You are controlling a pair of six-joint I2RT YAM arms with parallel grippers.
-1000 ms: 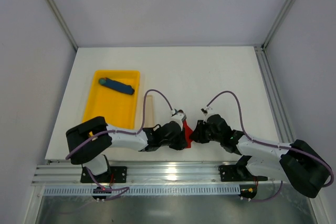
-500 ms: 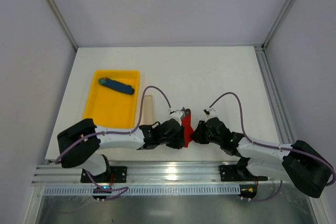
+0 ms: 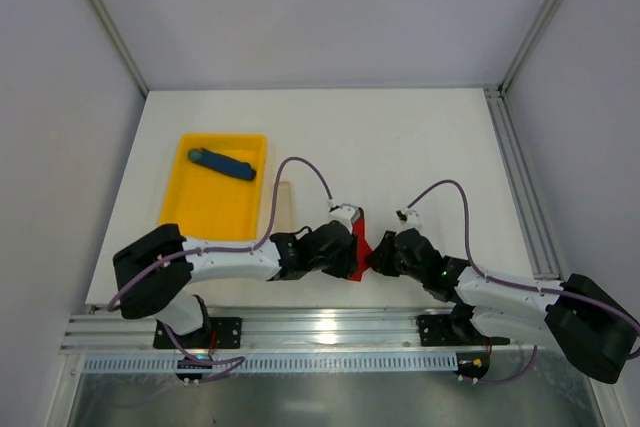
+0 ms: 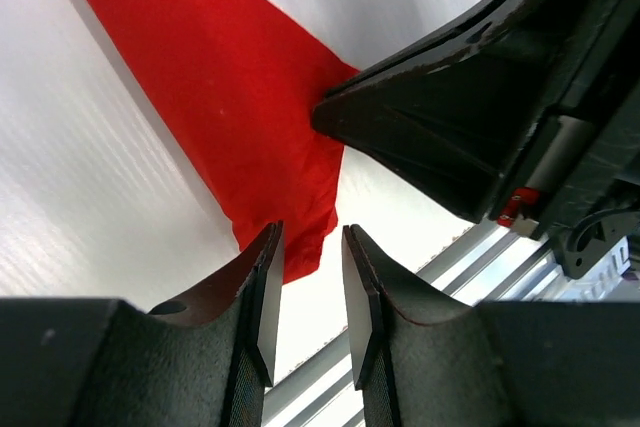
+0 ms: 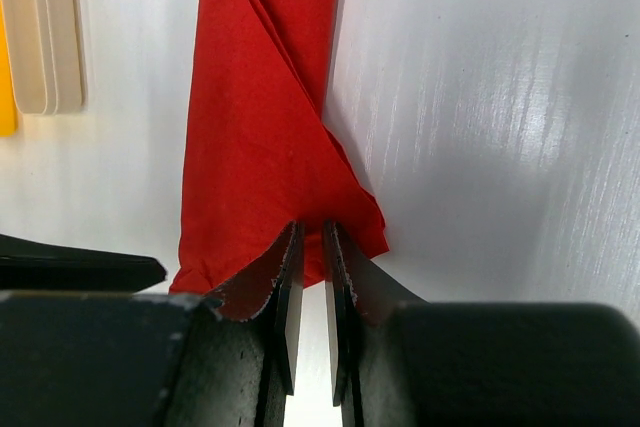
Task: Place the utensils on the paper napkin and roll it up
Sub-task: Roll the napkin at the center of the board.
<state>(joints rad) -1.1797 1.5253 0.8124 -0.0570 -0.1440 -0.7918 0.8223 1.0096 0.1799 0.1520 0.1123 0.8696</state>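
Red paper napkin (image 3: pixel 358 244) pinched by the low right gripper (image 5: pixel 311 232) (left gripper (image 4: pixel 311 232) unclenched).

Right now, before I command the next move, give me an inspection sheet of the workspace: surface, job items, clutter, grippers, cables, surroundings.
Surface: white table, no spills seen.
Job's things: thin red paper napkin folded into a narrow strip between the grippers; dark utensils lie inside it; a shallow beige box lies beside the tray.
Clutter: yellow plastic tray holding a blue stick with a teal end.
Grippers: left gripper has its jaws apart at the napkin's end; right gripper is nearly shut, apparently pinching the napkin's edge.
Cables: purple cable loops arch over both arms, off the napkin.
Surroundings: grey walls, metal rail at the near edge.
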